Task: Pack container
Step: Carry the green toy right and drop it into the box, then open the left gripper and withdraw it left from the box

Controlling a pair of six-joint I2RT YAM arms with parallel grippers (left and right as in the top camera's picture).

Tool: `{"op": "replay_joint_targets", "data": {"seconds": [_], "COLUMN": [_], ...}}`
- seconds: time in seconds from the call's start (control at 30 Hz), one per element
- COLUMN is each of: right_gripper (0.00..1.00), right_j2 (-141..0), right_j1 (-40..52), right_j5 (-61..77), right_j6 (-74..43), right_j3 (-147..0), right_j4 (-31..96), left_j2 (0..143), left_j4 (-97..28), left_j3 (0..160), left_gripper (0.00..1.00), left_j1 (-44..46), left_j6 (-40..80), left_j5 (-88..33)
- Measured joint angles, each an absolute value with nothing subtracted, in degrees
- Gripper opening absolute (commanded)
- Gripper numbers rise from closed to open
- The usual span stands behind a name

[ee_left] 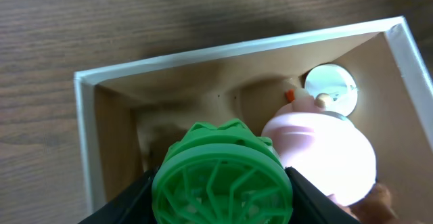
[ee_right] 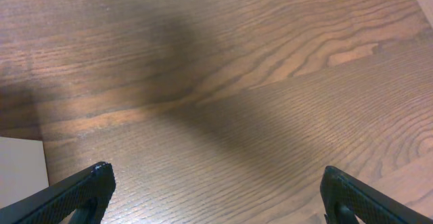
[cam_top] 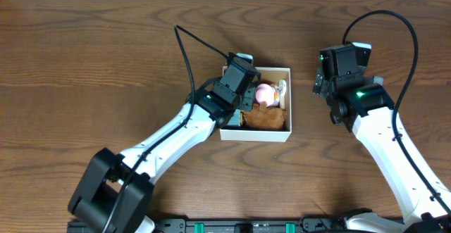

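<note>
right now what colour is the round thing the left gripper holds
Green. The round thing shows best in the left wrist view.

**Open white box, partly filled**

The container (cam_top: 268,135) is a square, shallow white cardboard box, tan-brown inside. It lies flat and open-topped on the counter (cam_top: 84,64). The left fingers (ee_left: 310,195), clamped on a green ribbed toy (ee_left: 220,180), hang over its left part. The spread right fingers (ee_right: 84,187) are near its right wall, apart from it. A pink toy (cam_top: 265,92) and a brown plush (cam_top: 266,118) lie inside.
</note>
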State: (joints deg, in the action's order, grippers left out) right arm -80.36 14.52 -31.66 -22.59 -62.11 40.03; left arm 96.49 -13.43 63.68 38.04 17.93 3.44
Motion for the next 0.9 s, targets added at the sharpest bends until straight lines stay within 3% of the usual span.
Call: {"op": "replay_joint_targets", "data": {"seconds": [0.2, 0.3, 0.57, 0.9], "right_gripper": [0.99, 0.99, 0.99, 0.99], "right_j2": [-80.4, -80.4, -80.4, -80.4], "right_j1": [14.5, 14.5, 14.5, 14.5], "right_j5": [-31.7, -31.7, -31.7, -31.7], "right_j6": [-22.6, -22.6, -22.6, -22.6], "right_j3": [-62.1, -62.1, -62.1, -62.1], "right_j4": [40.0, 40.0, 40.0, 40.0], "left_j2": [99.0, 99.4, 98.0, 79.3], "left_j4": [-13.3, -13.2, -14.2, -26.6], "left_j3": [63.7, 63.7, 63.7, 63.8], "left_gripper": [0.52, 0.65, 0.69, 0.73], "left_j1": [38.0, 38.0, 38.0, 37.6], "left_j6": [17.9, 17.9, 17.7, 18.1], "left_j5": [3.4, 3.4, 3.4, 9.0]}}
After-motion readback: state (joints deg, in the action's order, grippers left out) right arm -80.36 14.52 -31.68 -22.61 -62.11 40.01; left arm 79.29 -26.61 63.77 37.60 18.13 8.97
